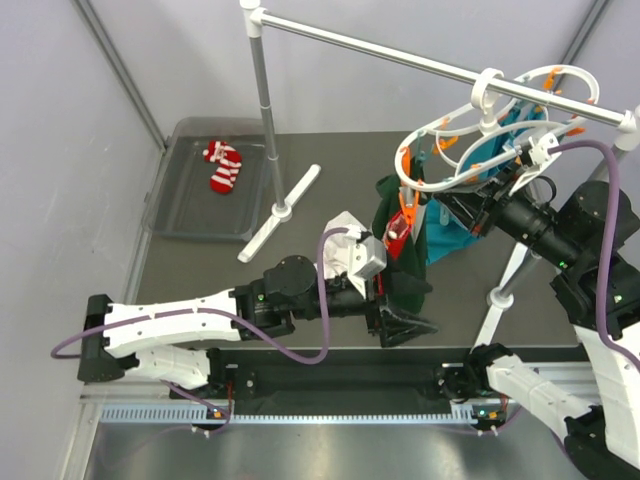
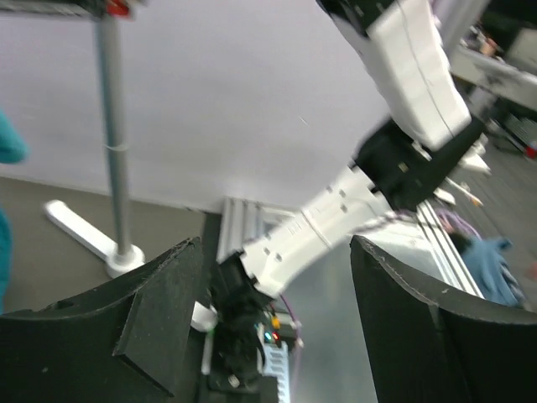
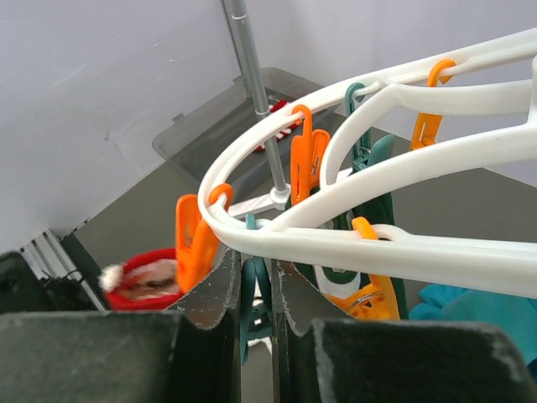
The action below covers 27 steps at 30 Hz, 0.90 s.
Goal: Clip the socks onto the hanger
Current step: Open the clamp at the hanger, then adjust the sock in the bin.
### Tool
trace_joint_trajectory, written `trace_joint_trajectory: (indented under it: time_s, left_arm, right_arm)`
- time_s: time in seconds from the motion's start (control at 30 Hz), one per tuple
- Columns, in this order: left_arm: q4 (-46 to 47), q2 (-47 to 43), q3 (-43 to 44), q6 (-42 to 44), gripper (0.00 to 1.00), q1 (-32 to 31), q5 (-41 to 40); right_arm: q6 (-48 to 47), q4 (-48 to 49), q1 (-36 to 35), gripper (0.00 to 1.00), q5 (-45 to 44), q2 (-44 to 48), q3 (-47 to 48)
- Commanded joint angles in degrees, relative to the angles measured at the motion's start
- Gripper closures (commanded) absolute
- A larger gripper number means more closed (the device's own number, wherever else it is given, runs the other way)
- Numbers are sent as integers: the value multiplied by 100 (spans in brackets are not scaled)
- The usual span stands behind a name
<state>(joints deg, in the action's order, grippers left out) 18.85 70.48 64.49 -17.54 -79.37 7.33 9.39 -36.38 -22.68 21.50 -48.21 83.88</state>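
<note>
Observing left gripper (image 2: pixel 277 290) spread empty and right gripper (image 3: pixel 256 269) pinched on teal clip (image 3: pixel 250 323) of white plastic oval hanger (image 3: pixel 377 252), flagged risk of swing on release shaking red white-cuffed sock (image 3: pixel 143 285) loose.

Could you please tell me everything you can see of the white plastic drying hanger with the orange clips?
The white plastic oval drying hanger has two nested rings joined by bars, and a round top hook looped over the long white metal rail. It appears to hang tilted. Orange clips and a few teal clips dangle from it. A dark green cloth and a teal cloth hang below. The right gripper sits just under its near rim, but contact is unclear.
</note>
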Motion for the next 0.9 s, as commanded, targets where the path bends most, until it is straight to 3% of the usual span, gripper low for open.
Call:
trace_joint_trajectory:
  time_s: [0.0, 0.3, 0.47, 0.6, 0.67, 0.73, 0.87]
  left_arm:
    - [-426, -175, -130, -73, 24, 18, 1112]
    - [-286, -218, -209, -118, 25, 10, 1754]
    - [-846, -657, -384, 258, 25, 1, 1246]
    - [-2084, -948, -376, 584, 25, 10, -123]
    - [-2899, -1123, -376, 690, 24, 18, -1185]
    - [-3359, -1246, -463, 664, 24, 10, -2151]
    - [-4299, -1668, -753, 367, 21, 298, -3342]
  right_arm:
    - [-16, -71, -79, 100, -49, 92, -108]
    - [19, -62, -70, 100, -58, 145, -135]
    - [37, -62, -70, 100, -58, 162, -143]
    - [54, -115, -79, 100, -75, 189, -152]
    - [37, -150, -79, 100, -93, 206, -143]
    - [37, -185, -79, 100, -119, 241, -152]
    - [46, -194, -79, 100, -119, 268, -205]
